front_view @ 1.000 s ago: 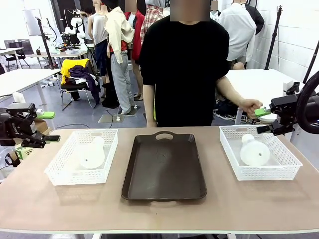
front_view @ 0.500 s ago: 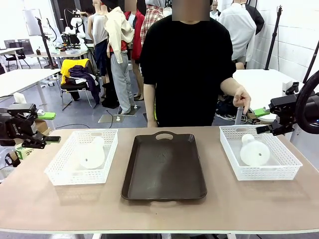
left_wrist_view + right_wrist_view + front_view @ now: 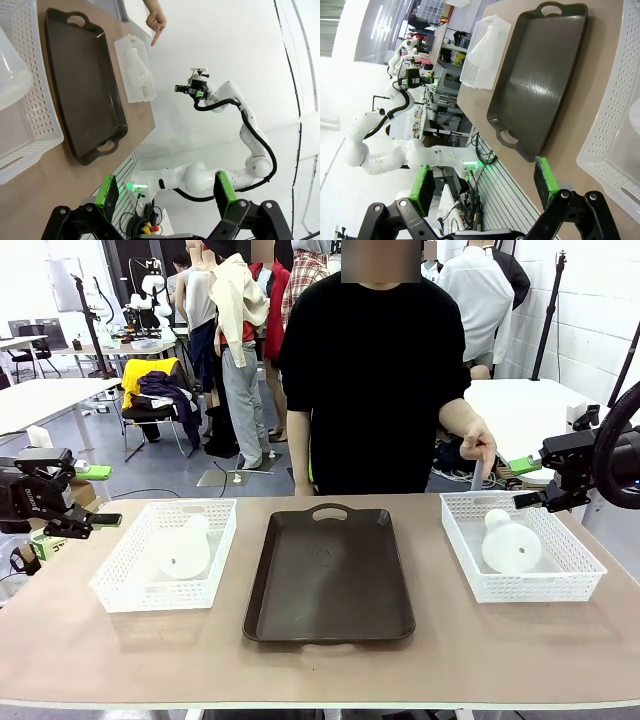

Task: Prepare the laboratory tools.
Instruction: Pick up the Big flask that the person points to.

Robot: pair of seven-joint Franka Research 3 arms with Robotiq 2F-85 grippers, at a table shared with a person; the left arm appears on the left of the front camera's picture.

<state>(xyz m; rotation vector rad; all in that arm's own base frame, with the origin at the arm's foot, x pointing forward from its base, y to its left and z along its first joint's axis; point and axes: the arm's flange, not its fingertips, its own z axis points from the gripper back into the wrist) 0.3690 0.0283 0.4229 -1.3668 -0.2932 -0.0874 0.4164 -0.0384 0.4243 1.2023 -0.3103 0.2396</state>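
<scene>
Two frosted-white flasks lie on their sides in white mesh baskets. One flask (image 3: pixel 183 548) rests in the left basket (image 3: pixel 120 580), the other flask (image 3: pixel 510 543) in the right basket (image 3: pixel 560 585). My left gripper (image 3: pixel 75 510) hovers open off the table's left edge, apart from the left basket. My right gripper (image 3: pixel 527 483) stands open just behind the right basket's far right corner. In the left wrist view the open gripper (image 3: pixel 165 195) looks past the near flask (image 3: pixel 10 75). The right wrist gripper (image 3: pixel 482 187) is open too, with nothing between its fingers.
A dark brown tray (image 3: pixel 330 575) lies between the baskets. A person in black stands at the far side. Their hand (image 3: pixel 478 445) points a finger down over the right basket's far rim, close to my right gripper.
The person's hand has drawn back from beside my right gripper and now points down over the right basket. Both arms have stayed still.
</scene>
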